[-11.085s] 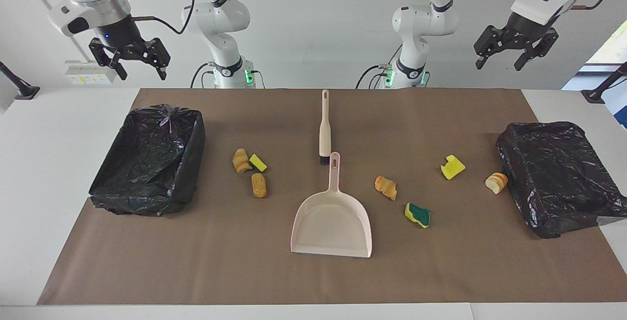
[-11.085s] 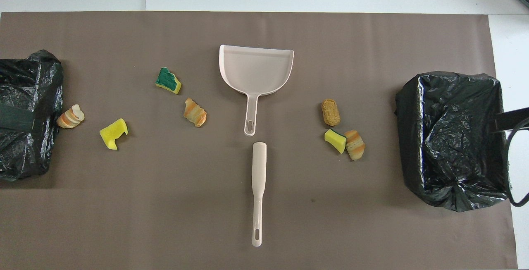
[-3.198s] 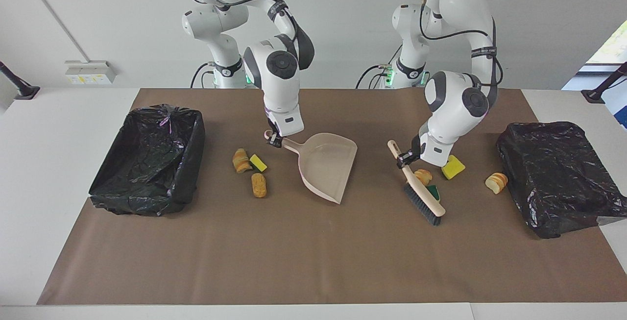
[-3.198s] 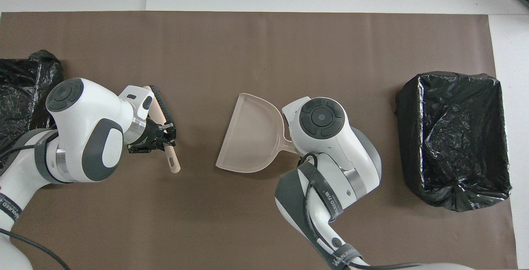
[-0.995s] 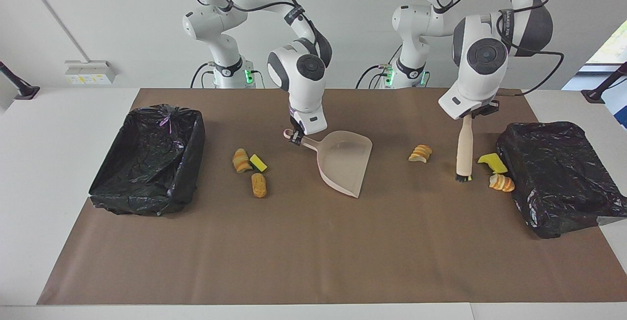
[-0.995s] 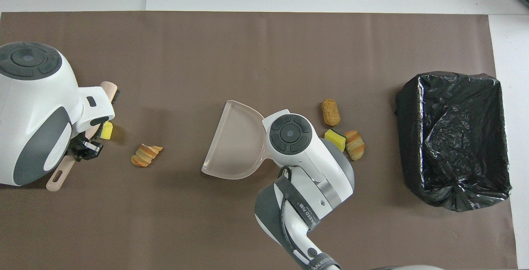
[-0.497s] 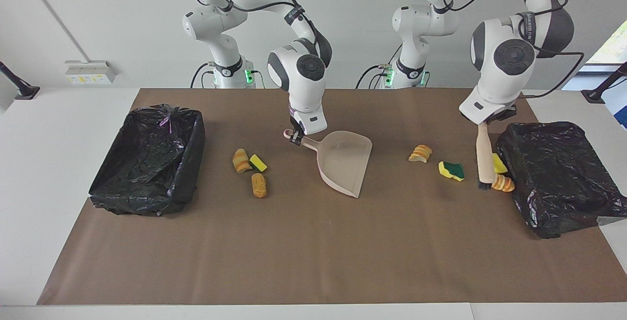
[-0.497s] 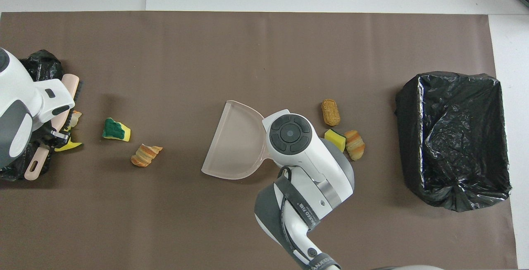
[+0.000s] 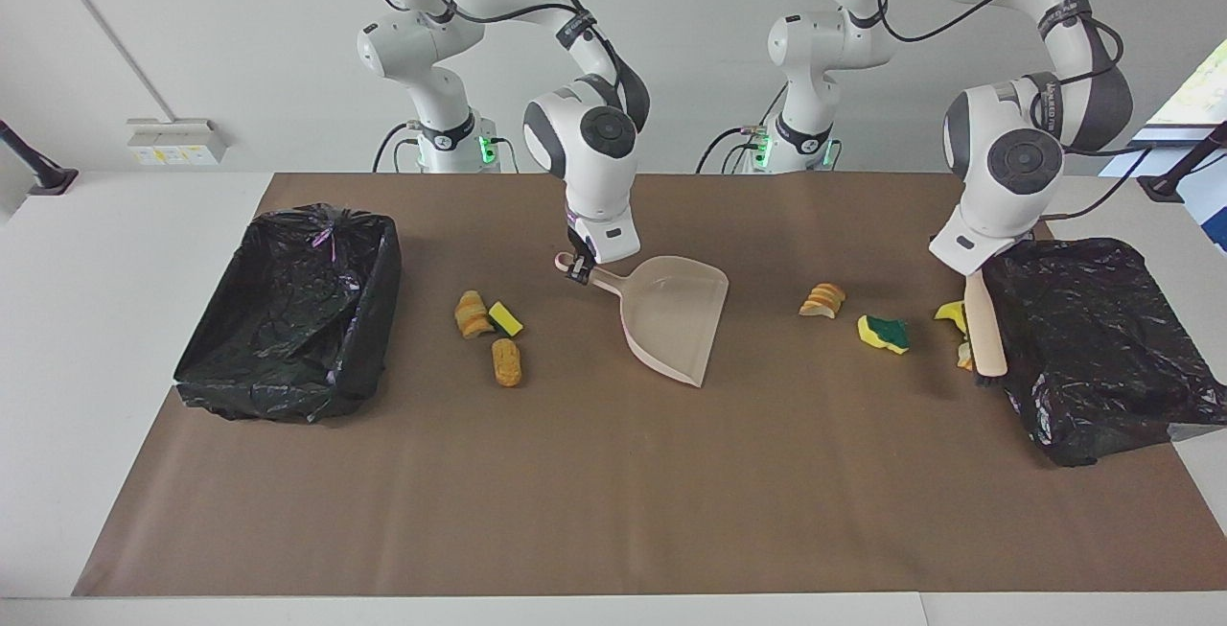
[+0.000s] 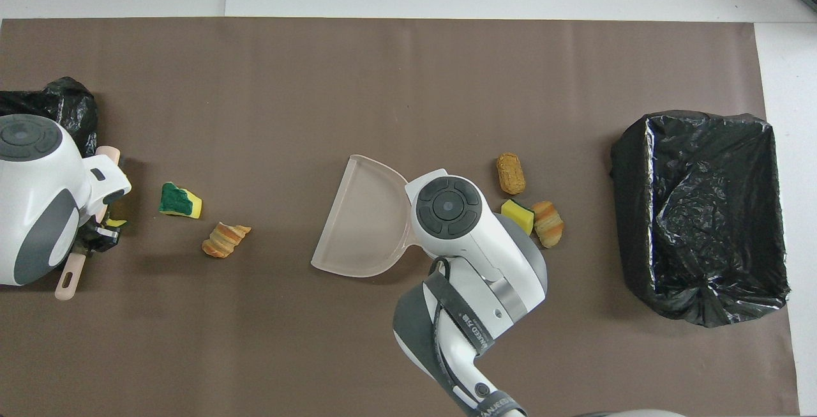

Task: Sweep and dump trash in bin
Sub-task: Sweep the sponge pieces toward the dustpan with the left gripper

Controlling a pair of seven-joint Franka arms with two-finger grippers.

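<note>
My left gripper (image 9: 975, 273) is shut on the handle of the beige brush (image 9: 985, 336), which hangs bristles-down against the wall of the black-lined bin (image 9: 1093, 338) at the left arm's end. A yellow sponge scrap (image 9: 951, 313) and a bread chunk (image 9: 962, 355) lie right beside the brush. A green-backed sponge (image 9: 884, 333) and a bread piece (image 9: 824, 300) lie toward the middle. My right gripper (image 9: 576, 268) is shut on the handle of the beige dustpan (image 9: 671, 314), tilted with its lip on the mat. Three more scraps (image 9: 494, 334) lie beside it.
A second black-lined bin (image 9: 288, 310) stands at the right arm's end of the brown mat (image 9: 613, 511). In the overhead view the right arm's wrist (image 10: 447, 206) covers the dustpan handle, and the left arm (image 10: 38, 200) covers most of the brush.
My left arm has carried the brush toward the bin at its end, past the green-backed sponge, which now lies uncovered. The dustpan and right arm have also moved.
</note>
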